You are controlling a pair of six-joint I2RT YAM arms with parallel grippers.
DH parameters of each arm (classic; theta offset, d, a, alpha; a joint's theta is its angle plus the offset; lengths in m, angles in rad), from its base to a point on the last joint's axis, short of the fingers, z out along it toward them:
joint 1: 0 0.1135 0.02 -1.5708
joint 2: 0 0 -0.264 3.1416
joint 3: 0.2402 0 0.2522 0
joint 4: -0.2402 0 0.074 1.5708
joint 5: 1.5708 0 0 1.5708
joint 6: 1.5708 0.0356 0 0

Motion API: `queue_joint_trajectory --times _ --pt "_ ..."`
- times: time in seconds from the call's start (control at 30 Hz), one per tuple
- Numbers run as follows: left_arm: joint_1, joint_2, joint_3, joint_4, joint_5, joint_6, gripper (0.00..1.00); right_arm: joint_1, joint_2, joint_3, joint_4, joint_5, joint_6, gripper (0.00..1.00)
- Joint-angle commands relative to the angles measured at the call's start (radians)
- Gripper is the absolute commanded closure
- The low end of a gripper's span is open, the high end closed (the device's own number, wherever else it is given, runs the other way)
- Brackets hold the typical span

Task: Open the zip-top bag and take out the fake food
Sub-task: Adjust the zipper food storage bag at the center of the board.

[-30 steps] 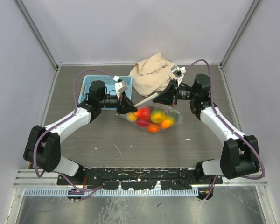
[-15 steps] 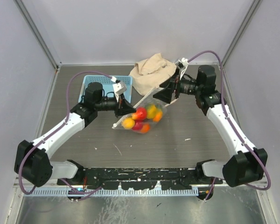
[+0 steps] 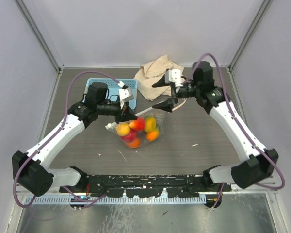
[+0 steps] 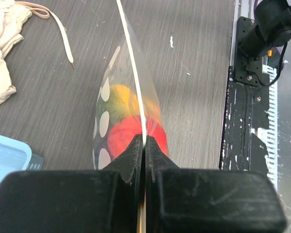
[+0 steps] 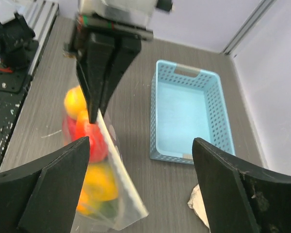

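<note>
Dotted zip-top bag, just one, is hanging from the left gripper, which is pinching its zip strip; at least five pieces of fake food are sitting inside. Right gripper is gaping, holding nothing, near one cloth bag; one blue basket is lying behind.

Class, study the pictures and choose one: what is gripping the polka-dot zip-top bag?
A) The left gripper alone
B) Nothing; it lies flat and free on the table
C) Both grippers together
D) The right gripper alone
A: the left gripper is pinched shut on the edge of the zip-top bag, while the right gripper stands wide open and grips nothing.
</note>
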Motion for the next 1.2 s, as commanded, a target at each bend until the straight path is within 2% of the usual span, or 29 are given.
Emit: queue_joint_trajectory --times 0.0,0.17,0.37,0.43,0.53,0.6,0.7,0.83,0.93,1.0,1.17 --pt "0.001 -0.011 0.081 -0.05 0.048 0.087 1.0 0.077 0.117 0.117 -0.269 0.085 -0.277 0.12" --pt "0.001 -0.005 0.077 -0.032 0.075 0.057 1.0 0.146 0.202 0.163 -0.383 0.167 -0.297 0.24" --pt "0.001 -0.006 0.031 0.043 0.1 -0.002 1.0 0.219 0.229 0.121 -0.393 0.207 -0.285 0.4" --pt "0.001 0.002 0.027 0.044 0.101 -0.019 1.0 0.232 0.231 0.114 -0.392 0.209 -0.279 0.53" --pt "0.001 0.002 0.014 0.068 0.09 -0.072 1.0 0.237 0.226 0.108 -0.391 0.219 -0.261 0.79" --pt "0.001 -0.011 -0.01 0.121 0.061 -0.151 0.98 0.238 0.205 0.088 -0.372 0.236 -0.234 0.89" --pt "0.001 -0.078 -0.085 0.253 0.009 -0.296 0.65 0.238 0.149 0.026 -0.307 0.275 -0.183 0.99" --pt "0.004 -0.247 -0.279 0.564 -0.06 -0.509 0.28 0.223 0.037 -0.115 -0.184 0.252 -0.123 0.99" --pt "0.008 -0.392 -0.386 0.648 -0.126 -0.567 0.08 0.19 -0.046 -0.22 -0.072 0.204 -0.067 0.99" --pt "0.011 -0.477 -0.432 0.636 -0.189 -0.598 0.01 0.165 -0.089 -0.267 -0.015 0.189 -0.011 0.99" --pt "0.012 -0.662 -0.568 0.64 -0.34 -0.651 0.02 0.071 -0.12 -0.295 0.077 0.099 0.144 0.99"
